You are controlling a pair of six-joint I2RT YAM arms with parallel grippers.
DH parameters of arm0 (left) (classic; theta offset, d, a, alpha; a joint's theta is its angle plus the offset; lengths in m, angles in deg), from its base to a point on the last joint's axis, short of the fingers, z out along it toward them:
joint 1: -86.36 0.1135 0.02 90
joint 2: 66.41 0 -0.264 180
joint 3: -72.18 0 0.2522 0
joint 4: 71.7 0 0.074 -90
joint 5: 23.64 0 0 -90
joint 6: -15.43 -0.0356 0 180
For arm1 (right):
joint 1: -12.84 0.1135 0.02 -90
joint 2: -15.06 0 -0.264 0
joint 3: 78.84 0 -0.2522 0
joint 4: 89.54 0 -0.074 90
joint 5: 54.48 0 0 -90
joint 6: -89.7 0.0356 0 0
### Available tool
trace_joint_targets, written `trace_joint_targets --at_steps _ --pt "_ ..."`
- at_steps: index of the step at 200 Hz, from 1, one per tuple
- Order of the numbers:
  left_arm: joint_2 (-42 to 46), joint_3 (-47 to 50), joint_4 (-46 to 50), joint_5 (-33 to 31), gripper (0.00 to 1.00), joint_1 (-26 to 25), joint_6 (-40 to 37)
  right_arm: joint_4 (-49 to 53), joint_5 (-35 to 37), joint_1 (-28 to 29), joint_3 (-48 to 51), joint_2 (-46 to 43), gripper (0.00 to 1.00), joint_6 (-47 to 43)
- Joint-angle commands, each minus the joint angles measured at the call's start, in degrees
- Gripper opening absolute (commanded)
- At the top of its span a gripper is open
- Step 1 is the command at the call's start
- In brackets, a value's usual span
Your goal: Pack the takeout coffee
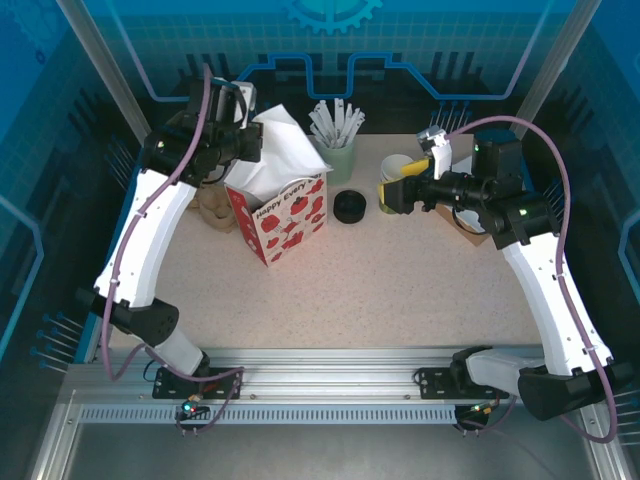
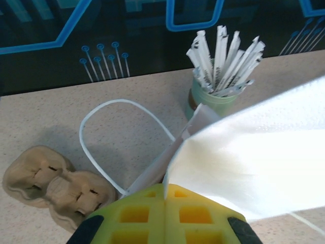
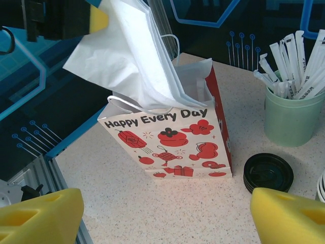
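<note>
While my left end effector (image 2: 165, 198) is clamped shut on a sheet of white paper (image 2: 254, 162) rising from the mouth of the red-and-white gift bag (image 3: 172, 147), my right end effector (image 3: 165, 208) hangs wide open and empty, high over the tabletop (image 1: 400, 290), facing the bag. A stack of black lids (image 3: 268, 173) sits between bag and right end effector. A lidless cup (image 1: 397, 163), white inside, stands just beside it. I cannot tell whether that is the takeout coffee.
</note>
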Motion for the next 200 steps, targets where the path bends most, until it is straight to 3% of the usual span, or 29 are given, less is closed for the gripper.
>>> trace_joint_targets --at_steps 1,115,137,179,200 --pt "-0.90 -1.88 1.69 -4.27 0.00 -0.16 -1.49 -1.23 -1.26 0.11 0.62 -0.18 0.86 0.71" --pt "-0.22 -1.70 3.12 -7.74 0.00 1.78 -3.47 -1.30 -1.06 0.13 0.99 0.37 0.86 0.52" --pt "-0.49 -1.05 2.47 -4.39 0.00 1.71 -4.45 -1.45 -1.01 0.13 1.00 0.55 0.86 0.53" --pt "-3.61 1.44 3.67 8.33 0.00 1.60 -7.33 -1.39 -1.10 0.15 0.71 0.99 0.86 0.71" --pt "-6.16 1.51 4.81 9.92 0.00 1.27 -8.29 -1.04 -1.01 0.25 0.38 1.08 0.86 0.65"
